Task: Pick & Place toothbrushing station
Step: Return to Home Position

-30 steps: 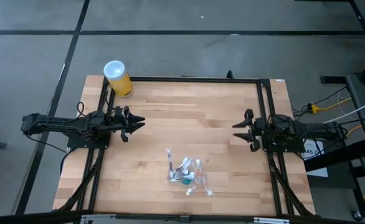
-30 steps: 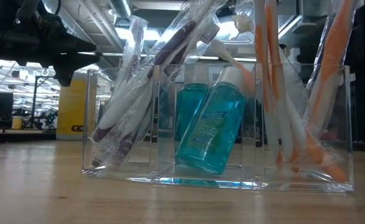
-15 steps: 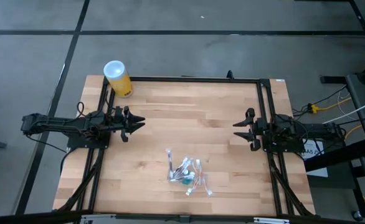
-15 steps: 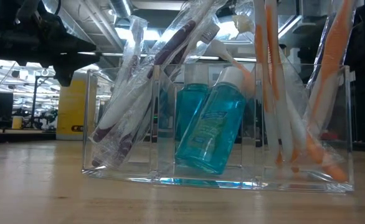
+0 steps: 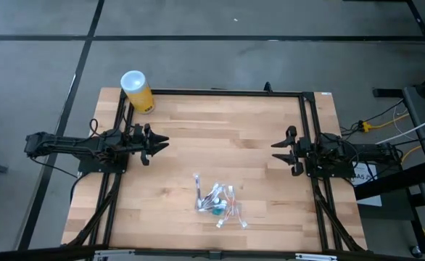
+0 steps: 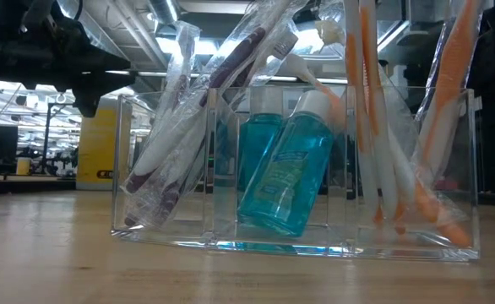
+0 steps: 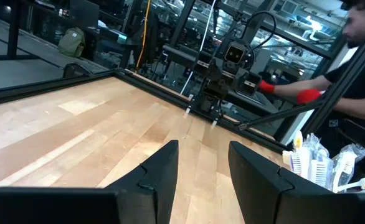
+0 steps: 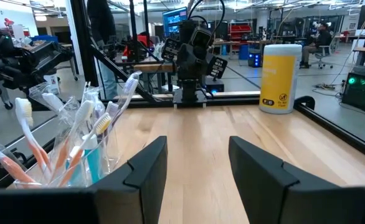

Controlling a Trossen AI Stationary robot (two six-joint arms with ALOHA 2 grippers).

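The clear plastic holder [image 6: 298,236] stands on the wooden table near its front edge, a little right of centre [image 5: 218,204]. In it stand several white toothbrushes, wrapped purple-ended ones [image 6: 180,152] on one side and orange ones [image 6: 383,169] on the other, with a teal-and-white tube [image 6: 285,169] leaning in the middle compartment. The holder also shows in the right wrist view [image 8: 70,149] and the left wrist view [image 7: 322,163]. My left gripper [image 5: 162,143] is open at the table's left side. My right gripper [image 5: 278,153] is open at the right side. Both are empty and well clear of the holder.
A yellow canister with a white lid [image 5: 136,90] stands at the table's far left corner, also in the right wrist view [image 8: 280,78]. A dark metal frame [image 5: 220,92] runs along the table's edges. A person with red-gloved hands [image 7: 301,94] is beyond the table.
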